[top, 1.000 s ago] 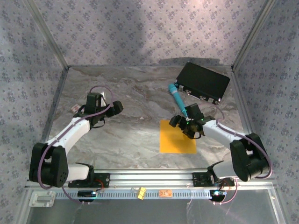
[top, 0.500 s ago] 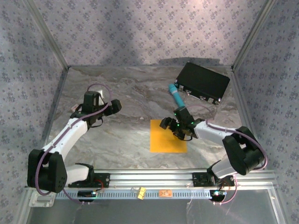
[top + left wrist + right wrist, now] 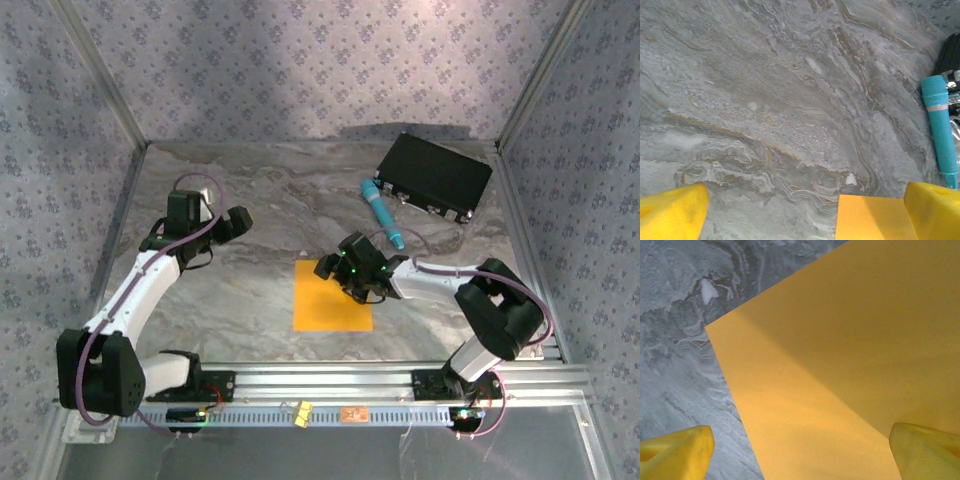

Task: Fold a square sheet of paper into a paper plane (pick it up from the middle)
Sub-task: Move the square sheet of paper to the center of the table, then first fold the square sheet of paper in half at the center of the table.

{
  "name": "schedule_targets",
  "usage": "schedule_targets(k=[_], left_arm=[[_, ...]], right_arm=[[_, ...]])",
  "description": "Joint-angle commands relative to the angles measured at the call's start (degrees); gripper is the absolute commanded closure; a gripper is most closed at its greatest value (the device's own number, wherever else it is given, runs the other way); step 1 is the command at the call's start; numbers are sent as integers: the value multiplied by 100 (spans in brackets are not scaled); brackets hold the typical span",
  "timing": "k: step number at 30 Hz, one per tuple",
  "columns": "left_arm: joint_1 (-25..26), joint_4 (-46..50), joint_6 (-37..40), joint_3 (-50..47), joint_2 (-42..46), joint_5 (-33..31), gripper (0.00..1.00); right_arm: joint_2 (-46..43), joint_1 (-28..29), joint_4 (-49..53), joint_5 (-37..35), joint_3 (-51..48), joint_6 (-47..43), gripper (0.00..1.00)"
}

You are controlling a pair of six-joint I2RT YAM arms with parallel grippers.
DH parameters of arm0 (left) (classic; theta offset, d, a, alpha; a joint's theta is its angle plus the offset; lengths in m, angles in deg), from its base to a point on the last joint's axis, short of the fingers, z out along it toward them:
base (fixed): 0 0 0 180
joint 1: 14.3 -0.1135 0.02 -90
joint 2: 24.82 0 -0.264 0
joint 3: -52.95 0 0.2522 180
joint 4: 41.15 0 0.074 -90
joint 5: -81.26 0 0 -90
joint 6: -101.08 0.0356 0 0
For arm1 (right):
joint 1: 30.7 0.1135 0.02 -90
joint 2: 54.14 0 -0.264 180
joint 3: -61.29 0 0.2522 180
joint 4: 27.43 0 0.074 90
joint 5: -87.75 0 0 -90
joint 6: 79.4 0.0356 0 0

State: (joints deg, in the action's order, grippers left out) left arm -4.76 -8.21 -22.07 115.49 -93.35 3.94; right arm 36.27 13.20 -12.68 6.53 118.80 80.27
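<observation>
I judge pickup pending: R claw (image 3: 341,272) released at far edge of thin orange-yellow paper square (image 3: 330,305); L claw (image 3: 238,220) released. Next: recentre, pinch.

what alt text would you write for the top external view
A flat square sheet of orange-yellow paper lies on a grey marble table, with the right gripper open over its far edge. The left gripper hovers open off to the left; a teal pen-like cylinder and a black box sit behind.
</observation>
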Motion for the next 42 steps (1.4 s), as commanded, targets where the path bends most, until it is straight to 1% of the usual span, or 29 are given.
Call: schedule_targets(k=[1,3,4,7,9,14,18,21,23,24,27,29,32,35,38,42], left_arm=[[77,145,-337,-203,293,348,0],[236,80,-406,-321,420,352,0],[320,92,-428,-363,450,327,0],[480,233,-498,-322,447,431,0],[605,265,-491,-315,431,442,0],[673,341,-429,-348,413,489,0],[672,375,-371,-395,405,516,0],[673,383,-351,-410,395,514,0],[672,402,-308,-399,383,570,0],[672,418,-282,-382,391,601,0],[672,536,-198,-343,393,707,0],[697,606,-166,-326,402,744,1],[805,738,-146,-294,316,718,3],[1125,1001,-130,-87,59,575,6],[1560,1327,-146,234,-346,332,10],[2279,1734,-367,748,-991,-231,11]], right_arm=[[-69,-97,-36,-21,-8,-60,7],[-292,-132,362,-246,46,-327,6],[-346,-204,479,-210,30,-462,6],[-402,-387,334,226,-188,-737,7],[-378,-420,101,343,-358,-788,7],[-50,-404,-129,294,-420,-600,8],[62,-231,-262,-93,-449,-233,8],[199,-114,-211,-441,-476,287,9],[311,-31,-635,-527,-572,535,9],[364,-16,-764,-483,-556,546,9],[331,31,-664,-483,-316,446,9],[222,23,-708,-399,-204,275,8],[-83,-45,-507,-340,-6,-113,7],[-508,-160,-221,-383,46,-483,5],[-887,-311,404,-705,22,-743,4],[-1387,-603,1022,-885,-201,-1027,2]])
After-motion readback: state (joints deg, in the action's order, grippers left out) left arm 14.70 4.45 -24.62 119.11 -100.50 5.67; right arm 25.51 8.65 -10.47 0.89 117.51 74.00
